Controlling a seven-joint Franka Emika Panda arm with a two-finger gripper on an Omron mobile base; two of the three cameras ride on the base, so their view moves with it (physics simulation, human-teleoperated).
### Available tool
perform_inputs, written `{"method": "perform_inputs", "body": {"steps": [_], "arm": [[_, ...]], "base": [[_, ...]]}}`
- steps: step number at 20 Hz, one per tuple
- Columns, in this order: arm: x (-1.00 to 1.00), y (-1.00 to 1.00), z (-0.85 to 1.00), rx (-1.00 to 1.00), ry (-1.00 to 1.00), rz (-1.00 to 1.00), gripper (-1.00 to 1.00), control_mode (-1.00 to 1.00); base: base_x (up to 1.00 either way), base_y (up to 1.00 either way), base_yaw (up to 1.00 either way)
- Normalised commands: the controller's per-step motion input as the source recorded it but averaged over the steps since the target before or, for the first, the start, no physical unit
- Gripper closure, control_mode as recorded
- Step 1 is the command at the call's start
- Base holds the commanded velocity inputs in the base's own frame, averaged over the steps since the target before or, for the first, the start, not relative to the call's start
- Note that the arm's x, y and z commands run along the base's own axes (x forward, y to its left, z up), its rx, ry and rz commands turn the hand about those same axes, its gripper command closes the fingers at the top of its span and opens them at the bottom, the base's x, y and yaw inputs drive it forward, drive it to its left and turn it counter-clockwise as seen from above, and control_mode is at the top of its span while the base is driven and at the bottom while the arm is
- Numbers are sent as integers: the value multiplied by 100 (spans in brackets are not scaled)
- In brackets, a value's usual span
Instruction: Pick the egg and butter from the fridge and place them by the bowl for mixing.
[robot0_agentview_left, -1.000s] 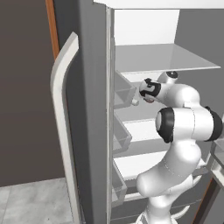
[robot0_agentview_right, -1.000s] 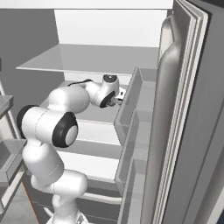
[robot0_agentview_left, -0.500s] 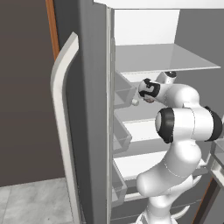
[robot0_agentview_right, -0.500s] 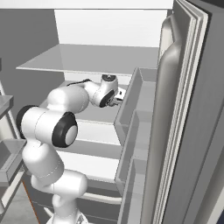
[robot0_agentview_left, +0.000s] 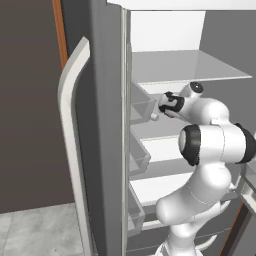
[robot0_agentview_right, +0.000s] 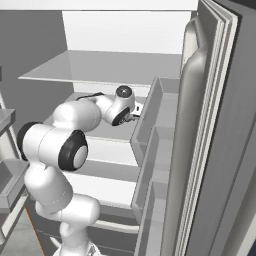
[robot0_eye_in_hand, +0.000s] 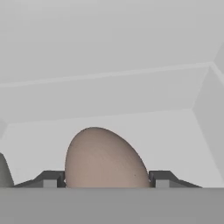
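1. Gripping the egg, the tool has its two dark fingertips pressed against either side of the shell in the hand view, so it is clenched on the egg.
2. The egg is a brownish-grey oval, speckled faintly, standing between the fingertips with its narrower end pointing away from the camera.
3. Behind the egg lies a pale, bare floor that meets a pale back wall, with a side wall angling in at the right of the hand view; this looks like the inside of the fridge, at a shelf, though the close view makes that hard to confirm.
4. In the left base view the tool reaches into the fridge over a middle shelf, where a small pale oval, not the egg, shows at its tip.
5. In the right base view the hand sits at the near edge of a middle shelf, just beside the top door bin of the right door.
6. The fridge stands with both doors swung open, its white shelves stacked one above another and a long curved pale handle on the left door.
7. The white arm rises from below and bends forward into the fridge at mid height.
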Motion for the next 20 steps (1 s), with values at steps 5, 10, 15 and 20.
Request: {"method": "perform_inputs", "body": {"steps": [5,10,15,20], "arm": [[-24,0,0,0,-13,0,100,-100],[-51,0,19,0,-2,0,100,-100],[-92,0,45,0,-1,0,100,-100],[-94,1,59,0,0,0,100,-100]], "base": [[0,0,0],[0,0,0],[0,0,0],[0,0,0]]}}
